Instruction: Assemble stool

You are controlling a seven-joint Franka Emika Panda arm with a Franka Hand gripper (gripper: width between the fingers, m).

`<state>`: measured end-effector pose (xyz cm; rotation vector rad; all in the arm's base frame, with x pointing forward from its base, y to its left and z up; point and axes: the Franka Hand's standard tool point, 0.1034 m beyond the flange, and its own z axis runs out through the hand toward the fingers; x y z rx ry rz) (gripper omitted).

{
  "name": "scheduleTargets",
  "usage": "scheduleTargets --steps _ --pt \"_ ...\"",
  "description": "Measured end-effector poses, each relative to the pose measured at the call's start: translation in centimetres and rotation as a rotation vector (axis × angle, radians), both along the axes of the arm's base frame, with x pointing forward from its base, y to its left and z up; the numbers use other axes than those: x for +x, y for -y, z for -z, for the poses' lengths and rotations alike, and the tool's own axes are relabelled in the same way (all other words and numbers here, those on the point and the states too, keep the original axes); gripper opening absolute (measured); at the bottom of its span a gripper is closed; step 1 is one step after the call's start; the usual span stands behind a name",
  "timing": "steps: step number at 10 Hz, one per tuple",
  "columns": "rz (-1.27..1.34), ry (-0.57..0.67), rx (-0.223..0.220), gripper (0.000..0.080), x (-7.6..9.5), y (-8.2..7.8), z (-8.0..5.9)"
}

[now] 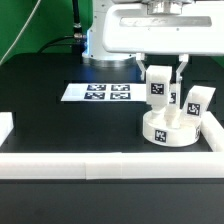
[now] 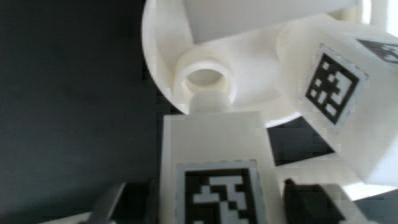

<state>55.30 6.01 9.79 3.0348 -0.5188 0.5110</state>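
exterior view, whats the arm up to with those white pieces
The arm is putting a stool together. Its pincer holds one tagged white leg upright just above the round seat, which lies near the front rail. The wrist view shows the leg lined up close to a hole in the seat. Two other legs already stand on the seat. The marker board lies flat to the exterior view's left.
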Motion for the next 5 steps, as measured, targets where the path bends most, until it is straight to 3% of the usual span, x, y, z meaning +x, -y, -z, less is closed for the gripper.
scheduleTargets --steps 5 --pt "-0.01 -0.014 -0.013 0.0334 -0.33 0.19 0.87"
